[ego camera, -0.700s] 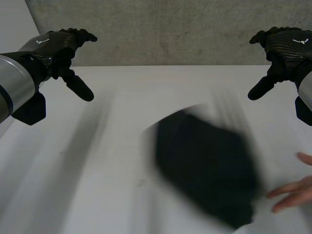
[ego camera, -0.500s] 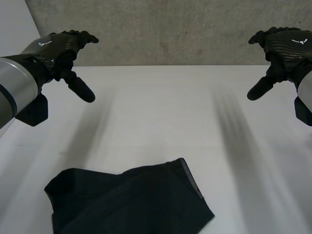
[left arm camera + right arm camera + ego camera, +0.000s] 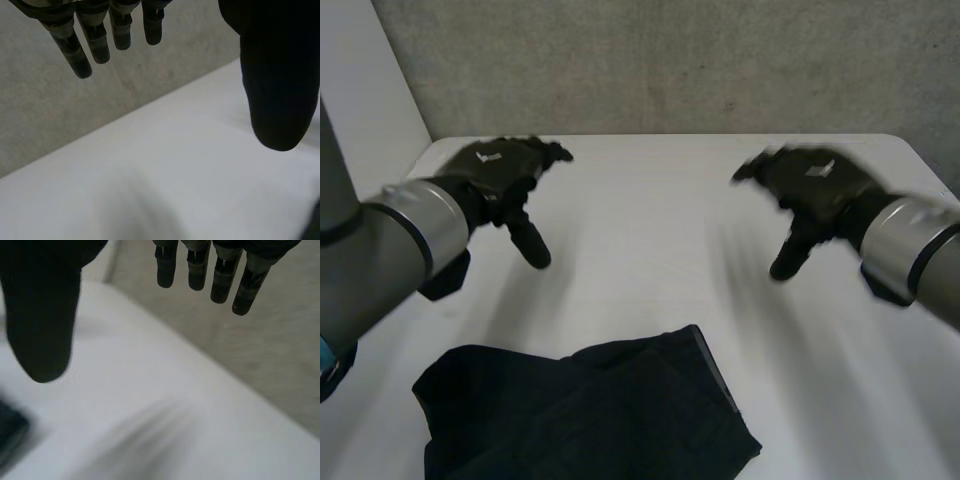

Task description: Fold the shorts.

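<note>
Shorts (image 3: 590, 410) lie crumpled on desk (image 3: 660, 220), near side; left hand (image 3: 505, 170) and right hand (image 3: 815, 185) hover apart, fingers (image 3: 75, 50) straight, holding nothing; cloth probably soft, light; grasp outer corners.

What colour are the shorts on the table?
The shorts are plain black; the head view shows them best.

A white table (image 3: 650, 200) stands against a rough grey concrete wall (image 3: 670, 60) under even light.
</note>
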### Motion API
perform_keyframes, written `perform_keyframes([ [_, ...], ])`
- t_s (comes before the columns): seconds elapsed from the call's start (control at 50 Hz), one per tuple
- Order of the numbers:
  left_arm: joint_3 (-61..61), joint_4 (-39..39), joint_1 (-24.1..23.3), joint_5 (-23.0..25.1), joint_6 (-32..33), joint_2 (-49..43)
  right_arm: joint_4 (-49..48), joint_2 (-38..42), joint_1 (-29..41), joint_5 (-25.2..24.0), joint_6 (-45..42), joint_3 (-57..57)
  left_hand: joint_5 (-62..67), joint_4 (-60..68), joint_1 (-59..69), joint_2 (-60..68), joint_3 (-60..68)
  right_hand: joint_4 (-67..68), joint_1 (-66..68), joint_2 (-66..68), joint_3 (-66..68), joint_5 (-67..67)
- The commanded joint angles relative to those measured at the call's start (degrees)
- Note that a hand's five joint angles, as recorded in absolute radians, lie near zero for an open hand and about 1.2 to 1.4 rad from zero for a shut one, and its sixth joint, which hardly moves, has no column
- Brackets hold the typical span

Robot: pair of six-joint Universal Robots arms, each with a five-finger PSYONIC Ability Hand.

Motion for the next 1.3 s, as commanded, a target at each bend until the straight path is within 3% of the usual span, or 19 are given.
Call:
perform_keyframes([
  [0.02,-8.0,0.0,-0.7,-6.8,0.6,1.1,5.9,5.7,7.1,-8.1,-2.0,2.3,3.1,4.0,6.4,5.8,4.4,-3.6,-0.4,-2.5,-1.3,-3.4],
  [0.22,-24.7,-0.1,1.4,-7.8,0.9,12.9,5.1,18.9,14.0,-8.0,6.7,-3.0,3.6,4.5,6.9,6.3,4.9,4.4,7.6,5.5,6.6,4.6],
  [0.34,-31.6,-0.2,1.8,-7.8,3.5,17.2,3.5,25.7,16.4,-4.9,8.0,-7.8,4.1,5.0,7.4,6.8,5.4,12.0,15.2,13.0,14.2,12.2],
  [0.38,-32.4,-0.1,1.8,-7.8,3.8,18.0,3.5,26.9,17.3,-4.1,8.0,-8.8,4.8,5.7,8.1,7.4,6.1,19.8,23.1,20.9,22.1,20.1],
  [0.46,-34.1,-0.1,1.8,-7.8,3.7,19.4,3.4,29.8,18.6,-0.2,8.1,-12.2,10.7,11.6,13.9,13.3,12.0,66.3,69.5,67.4,68.5,66.5],
  [0.72,-36.1,0.7,1.8,-7.8,3.8,20.0,-9.6,22.3,17.9,17.2,13.7,-11.6,8.7,9.6,11.9,11.3,10.0,66.4,69.6,67.5,68.7,66.6],
  [1.08,-35.3,10.5,5.9,-8.0,4.3,8.0,-9.5,14.6,13.4,8.8,13.2,0.1,5.6,6.5,8.9,8.3,7.0,66.4,69.6,67.5,68.7,66.6],
  [1.3,-32.5,10.6,5.2,-6.0,4.0,0.7,-9.5,12.5,13.1,8.9,11.0,1.6,12.2,13.1,15.4,14.8,13.5,66.4,69.6,67.5,68.7,66.6],
])
